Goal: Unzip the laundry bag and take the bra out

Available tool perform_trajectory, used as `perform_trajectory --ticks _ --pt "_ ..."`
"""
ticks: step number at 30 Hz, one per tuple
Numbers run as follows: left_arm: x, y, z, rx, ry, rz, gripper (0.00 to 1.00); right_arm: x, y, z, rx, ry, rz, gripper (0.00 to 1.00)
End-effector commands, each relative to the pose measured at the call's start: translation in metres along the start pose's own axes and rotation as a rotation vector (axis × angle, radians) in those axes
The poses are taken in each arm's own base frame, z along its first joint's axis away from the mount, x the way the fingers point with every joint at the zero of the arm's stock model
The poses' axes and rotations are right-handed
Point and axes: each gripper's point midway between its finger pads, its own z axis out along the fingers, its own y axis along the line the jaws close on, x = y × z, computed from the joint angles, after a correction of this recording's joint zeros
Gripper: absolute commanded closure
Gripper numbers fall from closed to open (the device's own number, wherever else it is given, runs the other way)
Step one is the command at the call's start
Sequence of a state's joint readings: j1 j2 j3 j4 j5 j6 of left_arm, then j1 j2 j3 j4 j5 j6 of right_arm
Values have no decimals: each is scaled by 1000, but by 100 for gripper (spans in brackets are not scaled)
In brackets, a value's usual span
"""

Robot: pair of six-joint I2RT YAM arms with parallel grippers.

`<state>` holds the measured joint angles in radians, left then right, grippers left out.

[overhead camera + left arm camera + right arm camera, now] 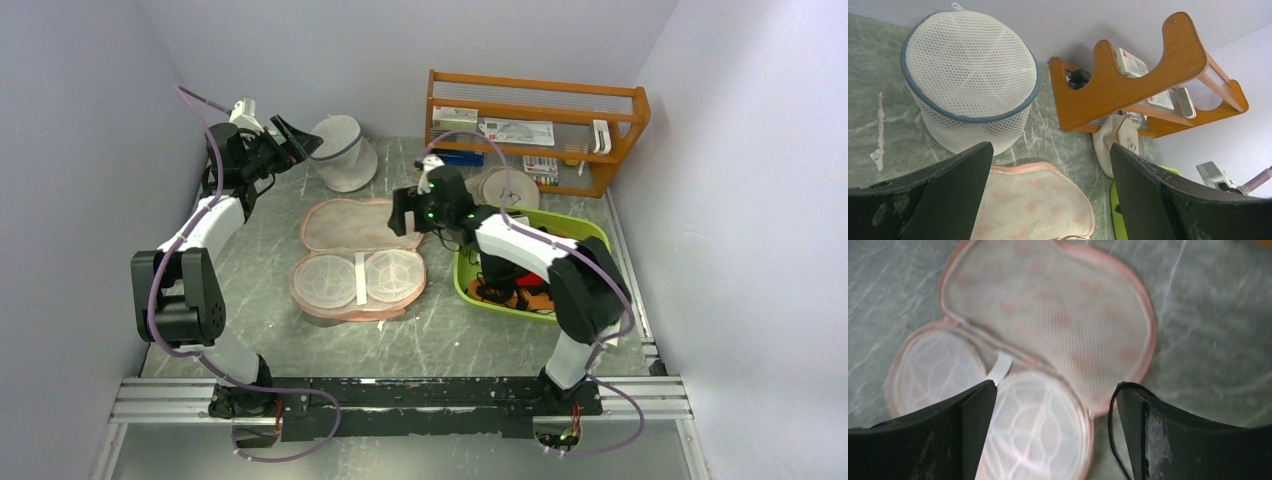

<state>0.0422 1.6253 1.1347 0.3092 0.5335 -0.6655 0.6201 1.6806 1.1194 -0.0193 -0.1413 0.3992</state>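
Observation:
The laundry bag [355,280] lies unzipped and folded flat at the table's middle. Its white mesh two-cup half is nearest me and its printed lid [350,222] lies behind; no bra is in it. Black fabric of the bra [492,272] lies in the green bin under my right arm. My right gripper [408,215] hovers open over the bag's right end [1048,305]. A thin black strap [1110,417] loops along its right finger's inner edge. My left gripper [295,135] is raised at the back left, open and holding nothing, with the bag's lid [1033,200] below it.
A white cylindrical mesh bag [343,152] stands at the back, close to my left gripper. An orange wooden rack [535,130] lines the back right. A round white pouch [505,187] leans in front of it. The green bin [575,228] also holds orange-red fabric.

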Motion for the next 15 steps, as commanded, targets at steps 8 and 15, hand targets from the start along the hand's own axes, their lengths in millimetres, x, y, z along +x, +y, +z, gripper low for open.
perform_trajectory --ticks 8,15 --pt "-13 -15 4 47 -20 14 0 -18 -14 50 270 5 -308 16" --pt "-14 -21 2 68 -23 -6 0 -12 -18 14 283 -46 -230 16"
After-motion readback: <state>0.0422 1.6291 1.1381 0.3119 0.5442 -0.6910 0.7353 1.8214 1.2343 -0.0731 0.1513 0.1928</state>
